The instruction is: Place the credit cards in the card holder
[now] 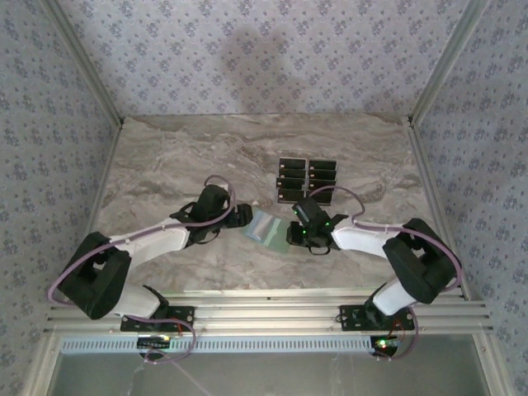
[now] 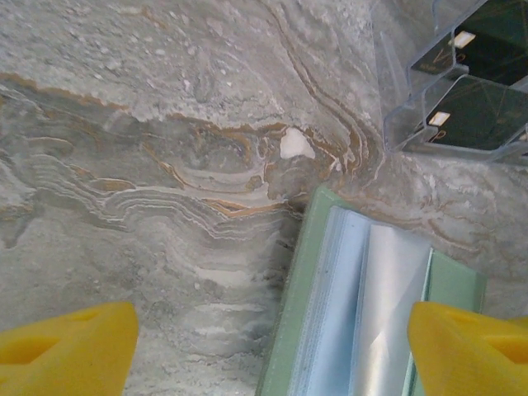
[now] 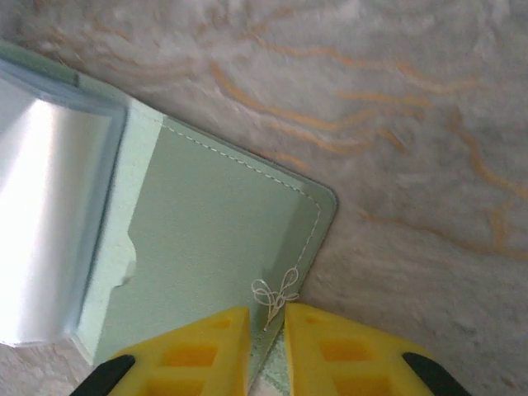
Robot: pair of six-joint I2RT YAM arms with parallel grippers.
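The card holder (image 1: 268,226) lies open mid-table between both arms, pale green with clear grey-blue sleeves inside (image 2: 363,297). My right gripper (image 1: 295,231) is closing at the stitched edge of its right panel (image 3: 206,247), but the yellow fingers (image 3: 206,351) don't pinch that edge yet. My left gripper (image 1: 241,217) hangs open and wide over the holder's left edge (image 2: 272,330), holding nothing. The credit cards (image 1: 307,177), glossy black with pale marks, stand in two columns just beyond the holder (image 2: 487,49).
A clear plastic rack (image 2: 404,82) holds the cards upright at the back centre. Marble-patterned tabletop (image 1: 181,157) stretches to the left and far side. Patterned walls and aluminium rails (image 1: 264,318) enclose the table.
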